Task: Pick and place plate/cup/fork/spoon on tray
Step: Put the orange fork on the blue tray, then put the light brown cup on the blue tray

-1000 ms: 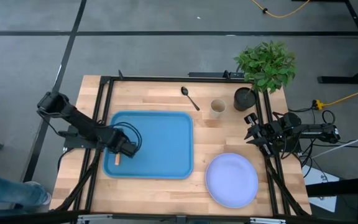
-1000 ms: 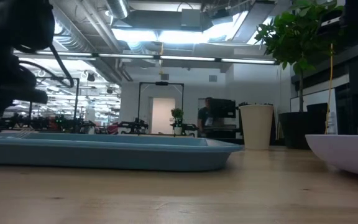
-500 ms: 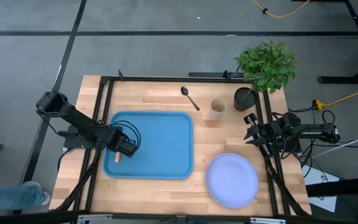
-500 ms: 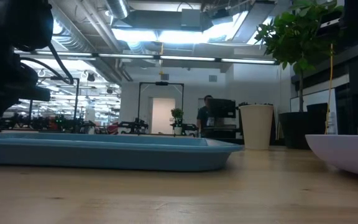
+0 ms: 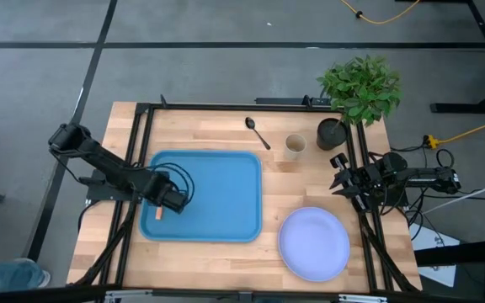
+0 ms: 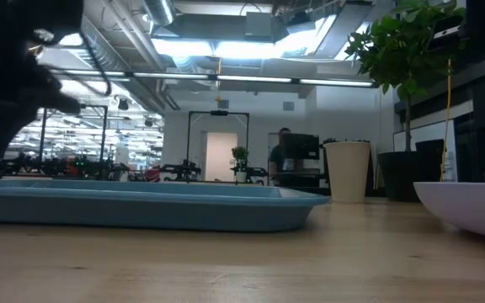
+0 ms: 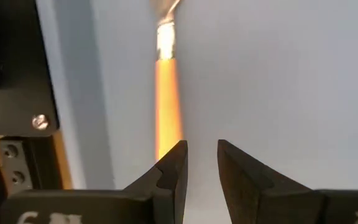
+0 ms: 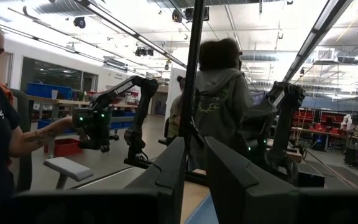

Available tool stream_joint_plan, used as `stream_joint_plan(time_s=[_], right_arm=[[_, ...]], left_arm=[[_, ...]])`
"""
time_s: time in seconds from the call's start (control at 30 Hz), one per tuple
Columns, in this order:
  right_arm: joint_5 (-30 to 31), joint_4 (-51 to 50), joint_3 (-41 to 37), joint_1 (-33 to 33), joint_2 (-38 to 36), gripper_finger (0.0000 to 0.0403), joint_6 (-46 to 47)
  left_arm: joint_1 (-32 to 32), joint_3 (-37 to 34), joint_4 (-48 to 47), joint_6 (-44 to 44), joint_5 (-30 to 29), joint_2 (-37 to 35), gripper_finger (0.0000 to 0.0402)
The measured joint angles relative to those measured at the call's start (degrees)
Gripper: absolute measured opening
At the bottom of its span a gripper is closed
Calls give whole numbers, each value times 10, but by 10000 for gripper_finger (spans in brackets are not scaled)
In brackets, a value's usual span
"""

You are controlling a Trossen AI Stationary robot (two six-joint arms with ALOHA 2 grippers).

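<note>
The fork (image 7: pixel 168 93), orange-handled with silver tines, lies flat on the blue tray (image 5: pixel 217 198) beside its left rim. My left gripper (image 7: pixel 202 155) hangs open just above the fork and points down, with the handle beside one fingertip and nothing between the fingers. The lavender plate (image 5: pixel 314 244) rests on the table to the right of the tray. The tan cup (image 5: pixel 295 146) stands upright behind the tray's far right corner, and the dark spoon (image 5: pixel 257 133) lies to its left. My right gripper (image 8: pixel 194 155) waits open at the table's right edge.
A black pot (image 5: pixel 331 133) holding a green plant (image 5: pixel 356 88) stands at the far right corner, close to the cup. Black frame rails run along the table's left and right sides. People stand in the room beyond the table.
My left gripper has risen straight up from the tray's left part. The fork has been let go and now lies on the tray.
</note>
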Motion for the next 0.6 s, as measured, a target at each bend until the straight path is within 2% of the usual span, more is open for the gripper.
stream_joint_plan(time_s=[0.1, 0.27, 0.37, 0.47, 0.6], right_arm=[[0, 0, 0, 0, 0, 67, 0], [0, 1, 0, 0, 0, 67, -26], [0, 1, 0, 0, 0, 67, -28], [0, 4, 0, 0, 0, 67, -27], [11, 39, 0, 0, 0, 67, -29]], left_arm=[[3, 30, -1, 36, -88, 0, 80], [34, 65, 47, 85, -329, 0, 80], [65, 74, 113, 186, -452, 0, 80], [102, 77, 180, 311, -495, 0, 80], [149, 77, 234, 455, -492, 0, 80]])
